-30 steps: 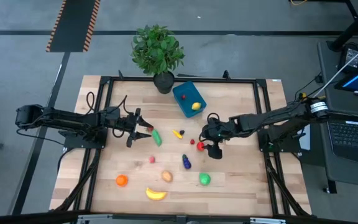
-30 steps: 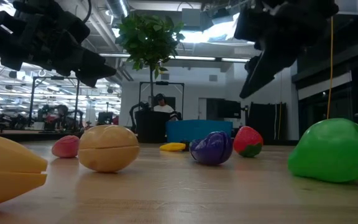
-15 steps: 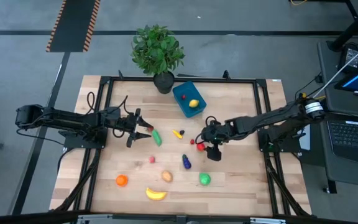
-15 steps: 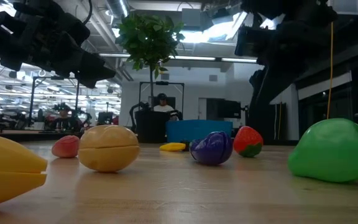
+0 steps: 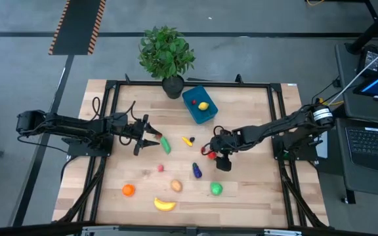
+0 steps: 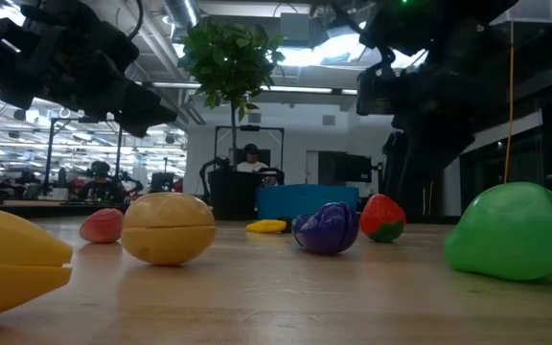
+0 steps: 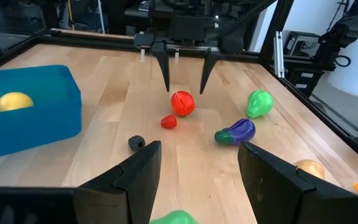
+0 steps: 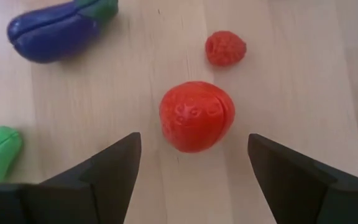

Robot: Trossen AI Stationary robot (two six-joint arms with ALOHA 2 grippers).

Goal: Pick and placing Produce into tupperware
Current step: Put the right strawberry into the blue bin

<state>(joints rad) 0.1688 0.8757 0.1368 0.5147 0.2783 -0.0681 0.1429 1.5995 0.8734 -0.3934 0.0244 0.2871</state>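
High view: the right gripper [image 5: 209,151] sits at table centre, its fingers pointing toward 9 o'clock, with the red strawberry [image 5: 210,153] right at their tips. The blue tupperware [image 5: 193,111] lies at about 11 o'clock from that gripper, near the plant pot [image 5: 172,86], with a lemon [image 5: 204,106] already inside. The left gripper [image 5: 155,136] waits well off at 9 o'clock, beside the green cucumber [image 5: 166,145] — clearly the farther arm from the berry.

Low view: the strawberry rests on the wood just right of the purple eggplant [image 6: 326,228], and the right arm's dark bulk hangs above it; contact cannot be made out here.

Left wrist view: the left arm's own fingers [image 7: 138,177] are spread with nothing between them. Across the table the right gripper's two tips point down, parted, straddling the strawberry from above, a small raspberry [image 7: 168,121] just beside it.

Right wrist view: the strawberry sits dead centre between the spread fingers [image 8: 114,168], not yet touched — its longer axis runs roughly across the gap. The next move, I judge, is a straight descent and a close.
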